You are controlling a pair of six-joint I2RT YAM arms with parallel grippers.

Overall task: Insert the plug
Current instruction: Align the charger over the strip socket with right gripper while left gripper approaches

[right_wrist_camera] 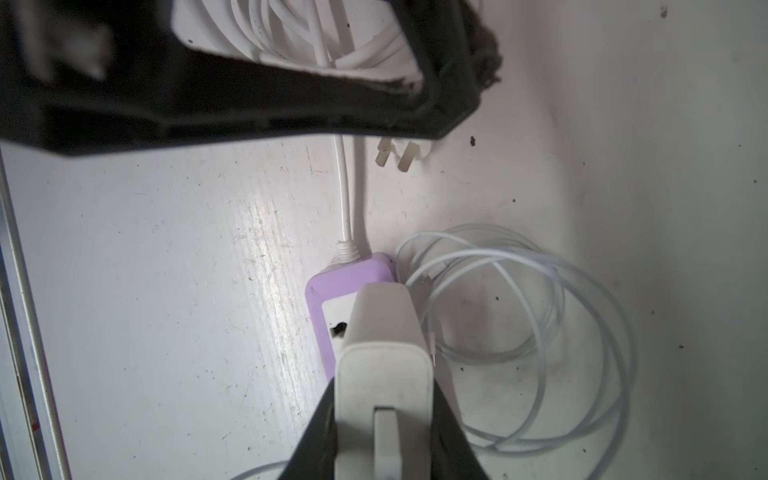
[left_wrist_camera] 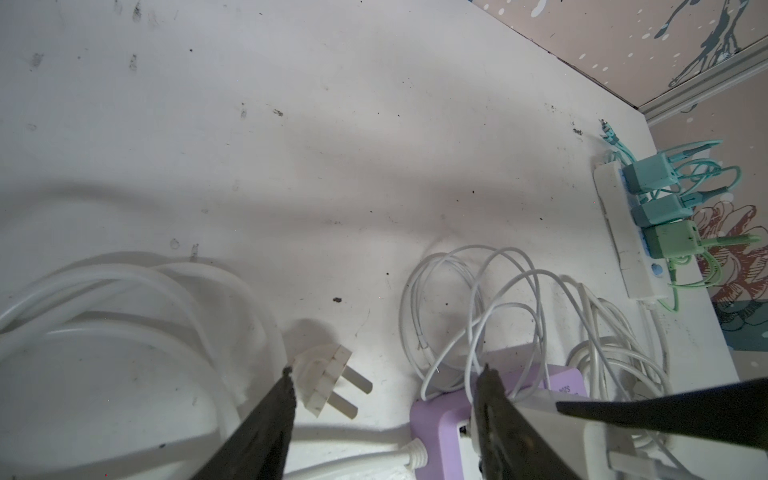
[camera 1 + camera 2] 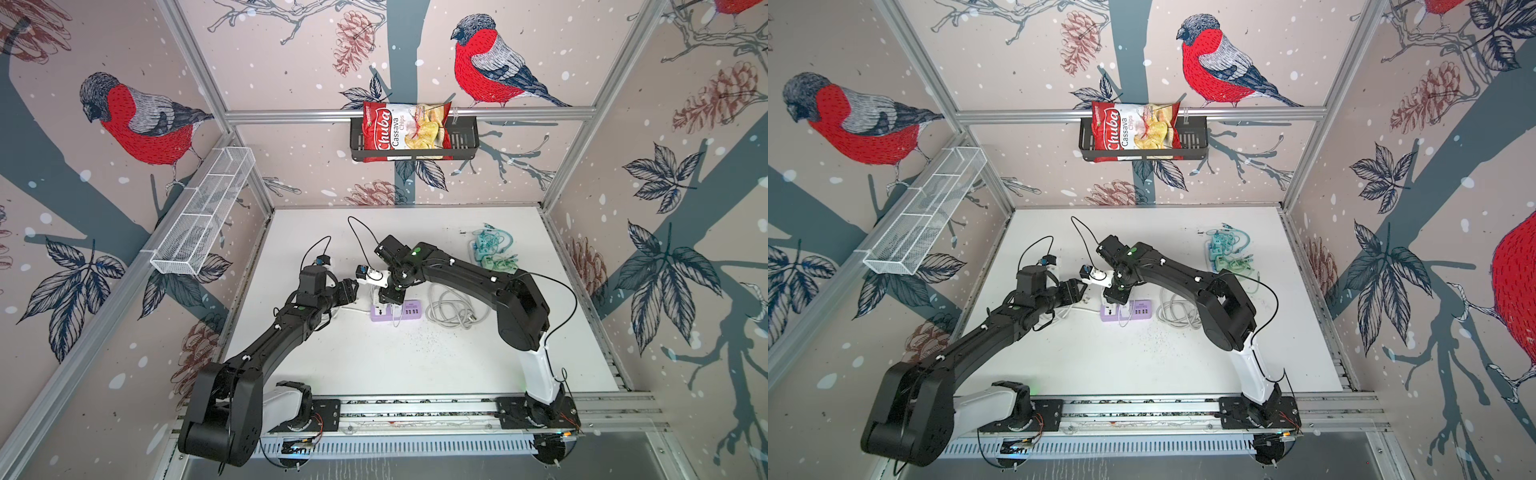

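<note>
The plug is a white charger block, and my right gripper is shut on its sides. It hangs right over the white socket face of the purple power strip, which lies mid-table in both top views. Its prongs are hidden, so I cannot tell whether they are in a socket. My left gripper is open with nothing between its fingers, just left of the strip in a top view. One finger stands by the strip's end.
The strip's own two-pin plug and thick white cord lie on the table by my left gripper. A thin white cable coil lies beside the strip. A white strip with teal chargers sits at the back right.
</note>
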